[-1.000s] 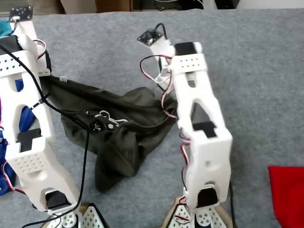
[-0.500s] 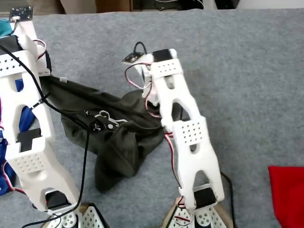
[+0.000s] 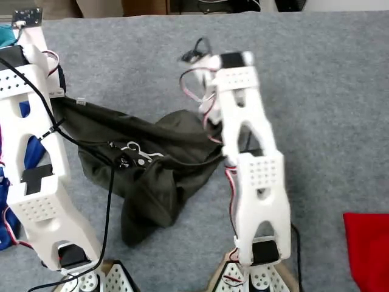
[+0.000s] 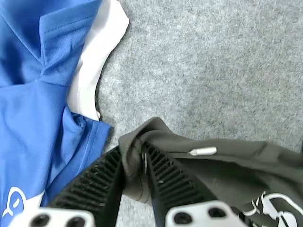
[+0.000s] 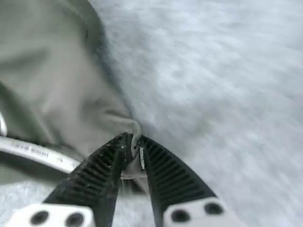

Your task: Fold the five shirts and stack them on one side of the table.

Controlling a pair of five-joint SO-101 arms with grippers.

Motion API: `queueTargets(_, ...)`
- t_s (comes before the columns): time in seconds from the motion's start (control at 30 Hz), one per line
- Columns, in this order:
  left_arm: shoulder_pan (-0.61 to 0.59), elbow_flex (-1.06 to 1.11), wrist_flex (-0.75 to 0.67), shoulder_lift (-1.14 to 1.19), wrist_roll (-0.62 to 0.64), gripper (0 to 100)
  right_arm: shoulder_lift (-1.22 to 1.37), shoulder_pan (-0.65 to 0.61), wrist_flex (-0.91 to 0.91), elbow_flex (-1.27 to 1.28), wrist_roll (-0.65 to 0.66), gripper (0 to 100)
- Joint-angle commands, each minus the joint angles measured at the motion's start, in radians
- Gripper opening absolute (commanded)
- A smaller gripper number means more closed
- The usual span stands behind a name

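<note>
A crumpled black shirt (image 3: 152, 161) with a white print lies on the grey table between the two arms. My left gripper (image 4: 139, 146) is shut on a bunched fold at the black shirt's (image 4: 227, 161) edge, by the table's left side. My right gripper (image 5: 134, 139) is shut on a small fold of the same shirt (image 5: 52, 80) at its far right edge, under the right arm (image 3: 243, 121). A blue and white shirt (image 4: 38, 94) lies beside the left gripper, also showing behind the left arm (image 3: 6, 188). A red shirt (image 3: 368, 249) sits at the near right edge.
The grey cloth-covered table (image 3: 328, 91) stretches open to the far right. A black cable (image 3: 109, 201) hangs from the left arm (image 3: 30, 134) across the black shirt. Something teal (image 3: 5, 33) pokes in at the far left corner.
The right arm swung left over the black shirt, then came back to the right and a little farther from me. The left arm and the shirt's main bulk kept still.
</note>
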Motion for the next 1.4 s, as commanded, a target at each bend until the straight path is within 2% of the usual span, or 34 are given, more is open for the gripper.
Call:
queueTargets(0.0,-0.023,-0.011,0.068,-0.022,-0.002,2,-0.297,0.005,0.023,0.191,0.026,0.5)
queueTargets(0.13,-0.049,-0.003,0.104,-0.016,-0.003,2,-0.529,-0.056,0.000,0.615,0.087,0.5)
queueTargets(0.3,-0.081,-0.002,0.127,-0.015,-0.009,2,-0.754,-0.154,-0.204,1.121,0.080,0.8)
queueTargets(0.43,-0.081,0.021,0.129,-0.013,-0.055,2,-0.812,-0.213,-0.299,1.345,0.015,0.9)
queueTargets(0.67,-0.066,0.173,0.127,-0.013,-0.112,2,-0.858,-0.209,-0.222,1.402,0.005,11.2)
queueTargets(0.87,-0.077,0.250,0.127,-0.013,-0.114,2,-1.087,-0.209,-0.115,1.239,0.006,14.4)
queueTargets(1.0,-0.080,0.255,0.127,-0.013,-0.110,2,-1.153,-0.136,-0.097,1.145,0.023,17.1)
queueTargets(1.13,-0.081,0.255,0.127,-0.013,-0.109,2,-1.130,-0.038,-0.229,1.162,0.034,17.1)
queueTargets(1.37,-0.074,0.255,0.127,-0.015,-0.107,2,-0.926,-0.028,-0.419,1.224,-0.012,17.1)
